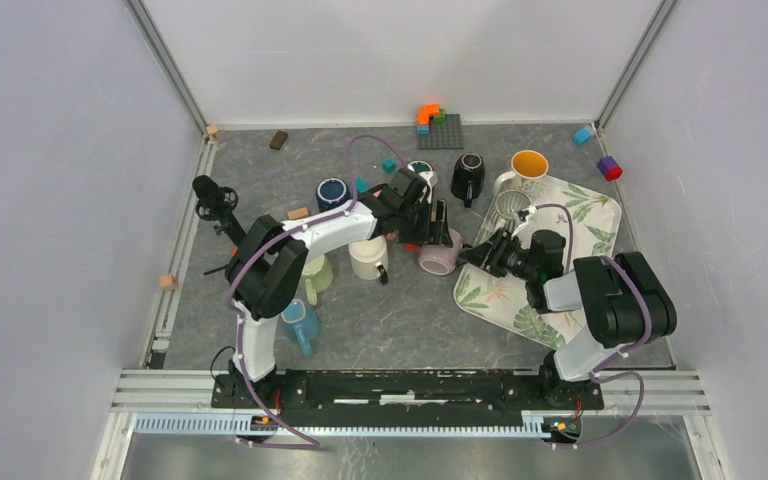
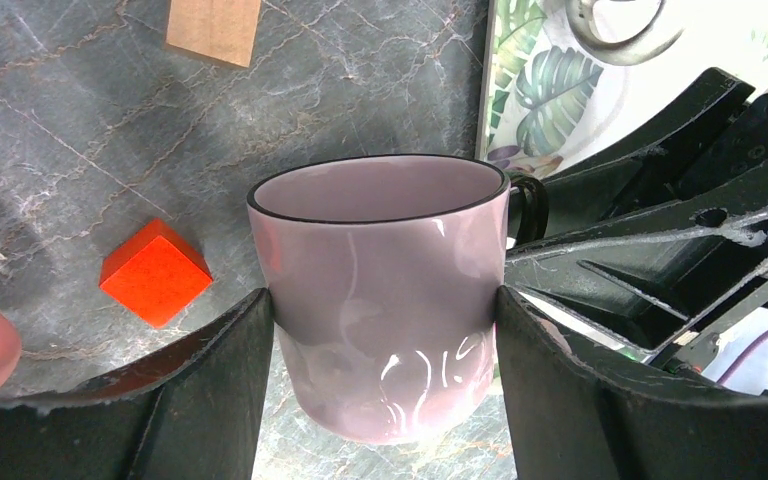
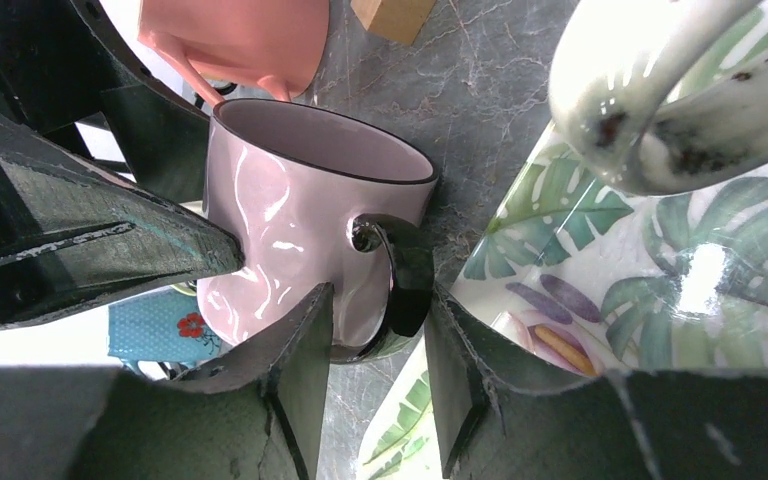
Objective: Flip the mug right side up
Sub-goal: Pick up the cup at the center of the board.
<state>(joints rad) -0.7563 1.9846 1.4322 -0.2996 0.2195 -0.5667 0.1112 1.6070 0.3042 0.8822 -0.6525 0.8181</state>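
The pink mug with a black rim and black handle is tipped on its side just left of the tray. My left gripper is shut on its body; in the left wrist view both fingers press the mug's sides, its mouth facing away. My right gripper is open at the mug's handle. In the right wrist view the handle sits in the gap between its fingers, and the gripper does not clamp it.
The leaf-patterned tray lies to the right, with a grey mug and a yellow-lined mug on it. A white mug, green mug and blue mug stand left. An orange cube and wooden block lie nearby.
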